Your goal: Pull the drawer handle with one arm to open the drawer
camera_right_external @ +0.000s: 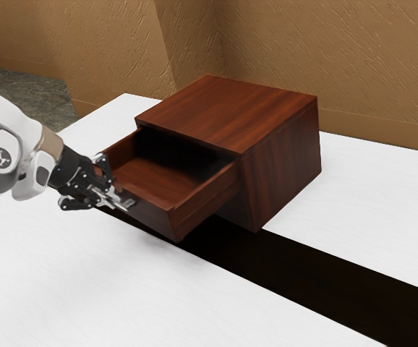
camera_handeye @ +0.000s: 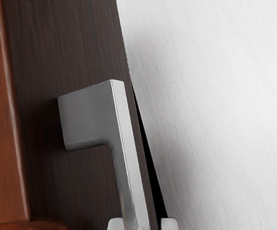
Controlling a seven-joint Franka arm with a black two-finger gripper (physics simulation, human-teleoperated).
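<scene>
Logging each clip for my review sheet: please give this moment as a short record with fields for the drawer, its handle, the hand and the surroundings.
drawer: the drawer is pulled partly out of the cabinet; nothing is seen in the part of its inside that shows
handle: the metal handle sits on the drawer's front
hand: the hand is at the handle, on the exterior view's left of the drawer
support: the cabinet stands on a white table
task state: drawer open part way

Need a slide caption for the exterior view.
Robot gripper holds the drawer handle, drawer partway out of the wooden cabinet on a white table.
</scene>
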